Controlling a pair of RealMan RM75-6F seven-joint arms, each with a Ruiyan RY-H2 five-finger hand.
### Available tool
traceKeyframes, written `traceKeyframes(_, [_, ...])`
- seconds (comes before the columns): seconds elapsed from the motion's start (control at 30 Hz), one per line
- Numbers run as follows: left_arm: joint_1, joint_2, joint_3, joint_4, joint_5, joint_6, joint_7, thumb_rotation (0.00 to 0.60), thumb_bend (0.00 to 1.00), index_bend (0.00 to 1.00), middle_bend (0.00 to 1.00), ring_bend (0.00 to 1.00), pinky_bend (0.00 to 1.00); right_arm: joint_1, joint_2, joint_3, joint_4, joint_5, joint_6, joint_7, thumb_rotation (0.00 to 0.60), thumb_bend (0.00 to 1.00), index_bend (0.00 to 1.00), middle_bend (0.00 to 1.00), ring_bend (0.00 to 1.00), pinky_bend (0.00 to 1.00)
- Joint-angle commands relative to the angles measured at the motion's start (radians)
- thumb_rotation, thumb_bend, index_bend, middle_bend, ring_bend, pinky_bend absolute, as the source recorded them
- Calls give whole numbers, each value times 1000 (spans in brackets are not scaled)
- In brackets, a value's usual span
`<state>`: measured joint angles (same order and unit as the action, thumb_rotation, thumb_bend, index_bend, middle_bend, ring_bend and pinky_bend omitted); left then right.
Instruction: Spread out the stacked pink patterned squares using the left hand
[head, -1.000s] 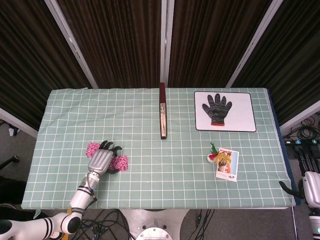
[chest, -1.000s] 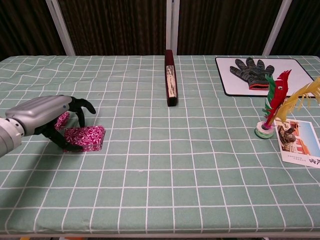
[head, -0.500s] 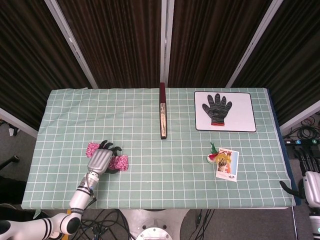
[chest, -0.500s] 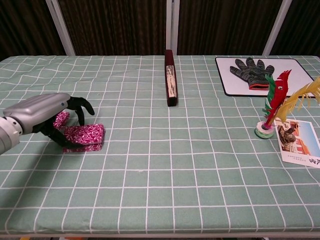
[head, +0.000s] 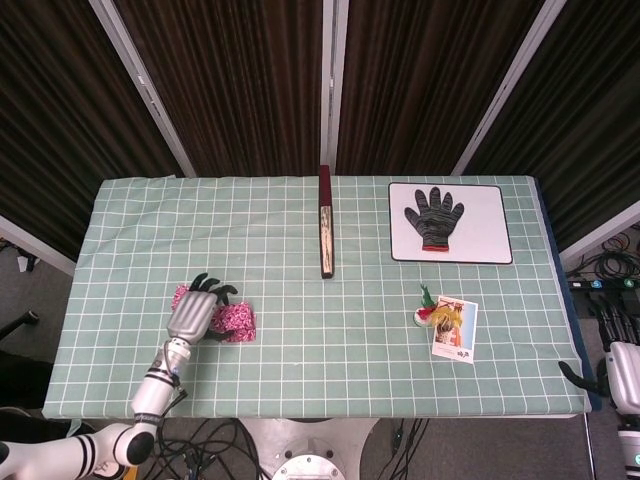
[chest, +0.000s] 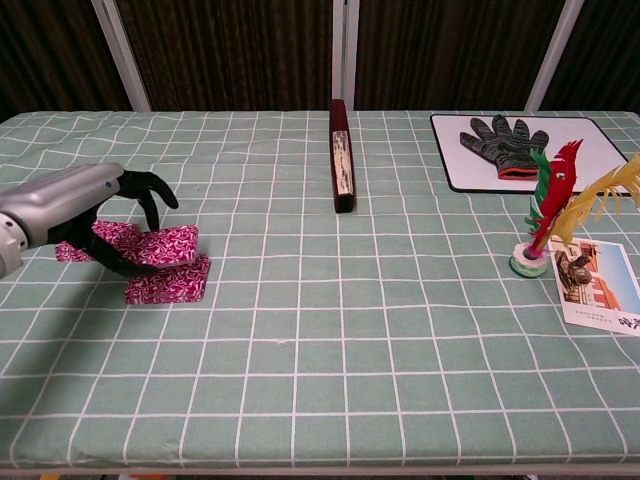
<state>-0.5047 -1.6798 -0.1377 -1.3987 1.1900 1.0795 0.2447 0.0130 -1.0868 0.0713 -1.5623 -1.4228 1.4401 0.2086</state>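
Left hand (chest: 75, 205) over fanned pink squares (chest: 160, 263), near table's left edge

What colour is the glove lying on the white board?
The glove is dark grey with a red cuff edge, lying flat on the white board. The chest view shows it best.

Green checked tablecloth (head: 330, 330) covering the table. Dark red bar (head: 325, 220) lying lengthwise at centre, toward 12 o'clock. White mat (head: 495, 240) at 1 o'clock, bearing a dark knit glove (head: 433, 217) laid flat. Feathered shuttlecock (chest: 545, 215) upright at 3 o'clock, just beside a picture card (head: 455, 330).
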Motion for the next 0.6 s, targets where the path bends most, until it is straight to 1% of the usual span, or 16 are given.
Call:
traceKeyframes(0.03, [-12, 0, -13, 6, -5, -6, 3, 600, 235, 289, 500, 157, 71, 0, 2, 0, -4, 0, 0, -4, 600, 101, 0, 0, 0, 0])
traceKeyframes(0.33, [-86, -36, -69, 40, -51, -60, 52, 600, 236, 288, 508, 157, 71, 2, 11, 2, -17, 6, -6, -6, 600, 101, 0, 0, 0, 0])
traceKeyframes(0.6, [-158, -116, -111, 149, -89, -99, 71, 600, 236, 288, 508, 157, 71, -3, 26, 6, -13, 16, -3, 16, 600, 101, 0, 0, 0, 0])
